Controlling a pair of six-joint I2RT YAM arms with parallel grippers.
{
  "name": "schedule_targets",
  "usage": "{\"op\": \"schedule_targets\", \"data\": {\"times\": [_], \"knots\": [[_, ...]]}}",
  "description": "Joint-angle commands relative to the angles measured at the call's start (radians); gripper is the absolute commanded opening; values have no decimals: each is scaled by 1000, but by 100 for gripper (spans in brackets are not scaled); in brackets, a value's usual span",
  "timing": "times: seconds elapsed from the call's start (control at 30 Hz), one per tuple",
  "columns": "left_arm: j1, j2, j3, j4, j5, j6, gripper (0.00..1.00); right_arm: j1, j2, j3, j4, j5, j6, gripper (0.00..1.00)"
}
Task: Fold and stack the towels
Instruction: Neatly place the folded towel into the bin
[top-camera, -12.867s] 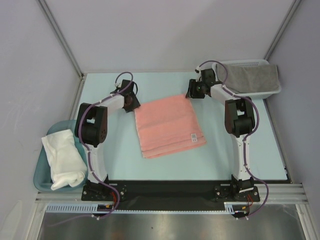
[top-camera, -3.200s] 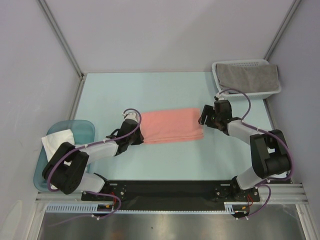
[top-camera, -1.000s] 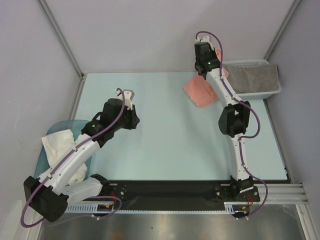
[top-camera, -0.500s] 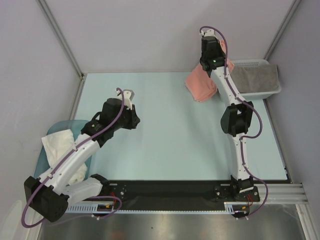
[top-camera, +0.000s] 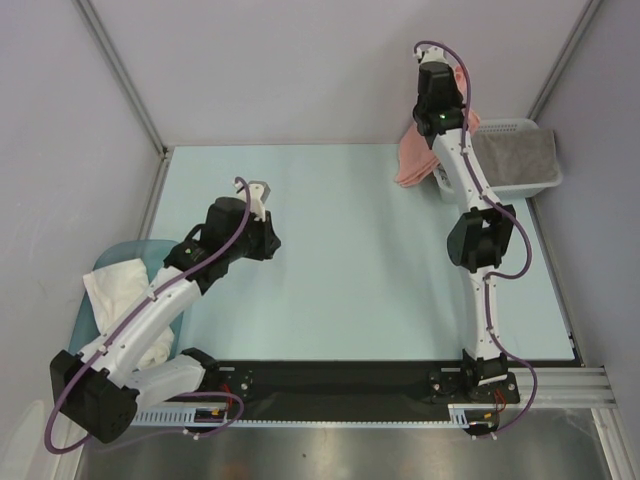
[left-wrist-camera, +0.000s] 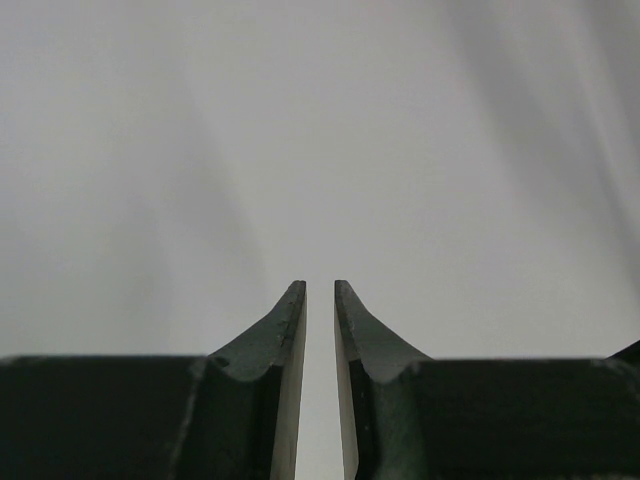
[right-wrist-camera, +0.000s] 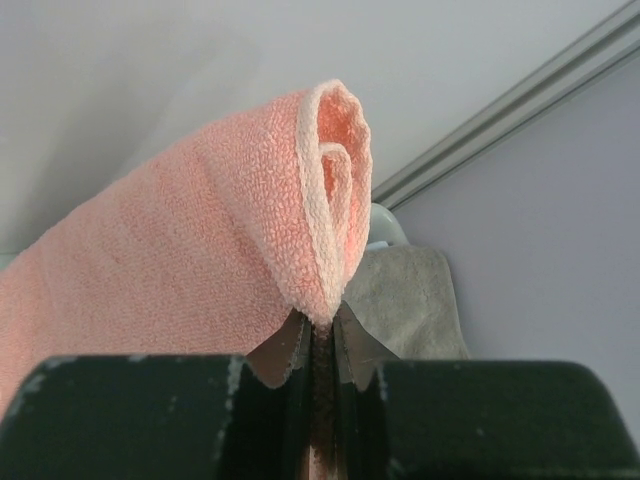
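Towel: salmon-pink towel (top-camera: 412, 162) bunched, hanging raised at the white basket's (top-camera: 548, 184) left edge | Views: only my right wrist shows its rolled hem; that view and the top show a grey towel (top-camera: 515, 152) lying in the basket | Grip: my right gripper (right-wrist-camera: 320, 335) pinches the pink fold tight; my left gripper (left-wrist-camera: 320, 300) stands a slit apart, empty.

Right arm (top-camera: 462, 170) outstretched, fingers (right-wrist-camera: 282, 360) seemingly pinched

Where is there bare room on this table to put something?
The middle of the table, between left arm and right arm, is bare. Crowded is the far right corner: the right hand holds the pink towel beside the basket with the grey towel. The near-left tub holds a white towel.
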Motion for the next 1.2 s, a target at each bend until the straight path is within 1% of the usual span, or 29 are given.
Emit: {"op": "schedule_targets", "data": {"times": [0.0,0.73,0.8,0.83,0.93,1.03,1.17], "knots": [[8,5,-5,25,19,18,22,-23,-97,60,56,-6,-10,0],[17,17,-10,25,36,18,21,-138,-190,72,47,-70,42,0],[19,16,-11,26,37,18,21,-153,-205,55,52,-73,43,0],[17,17,-11,25,45,18,21,-181,-225,16,49,-92,64,0],[19,19,-11,25,46,18,21,-198,-241,-4,53,-104,74,0],[17,19,-11,25,45,18,21,-213,-247,-32,50,-125,98,0],[17,22,-13,26,51,18,21,-267,-241,-80,49,-161,137,0]]}}
